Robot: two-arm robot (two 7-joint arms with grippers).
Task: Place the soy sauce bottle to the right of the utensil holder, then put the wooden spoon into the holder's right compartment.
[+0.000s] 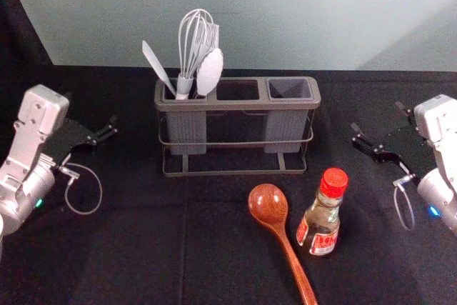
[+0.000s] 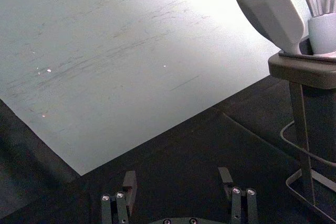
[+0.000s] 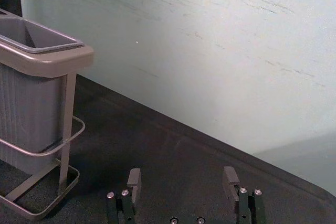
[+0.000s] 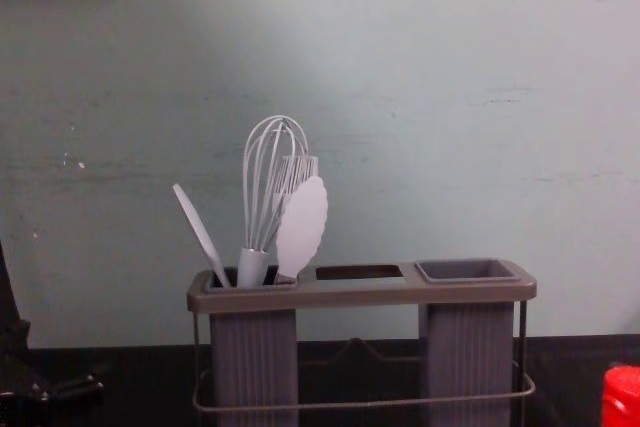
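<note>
Both grippers are at standby, one on each side of the work. The left gripper (image 2: 177,177), at the left of the head view, and the right gripper (image 3: 182,177), at its right, have their fingers spread with nothing between them. This spacing presumably keeps the arms off the parts and leaves either approach free.

The utensil holder (image 1: 239,106) stands upper centre. Its left compartment (image 1: 187,130) carries the whisk (image 1: 191,48) and other utensils; the right compartment (image 1: 285,132) is the specified seat for the spoon.

The soy sauce bottle (image 1: 319,228) stands upright at lower right, in front of the holder; the right gripper appears better placed to lift it. The wooden spoon (image 1: 269,205) lies just beside it, bowl toward the holder, so it will probably need turning upright before insertion.

Bottle: red cap, narrow neck, transparent body, red-and-white label. Spoon: glossy reddish-brown, rounded bowl, slender handle running off the bottom edge.
</note>
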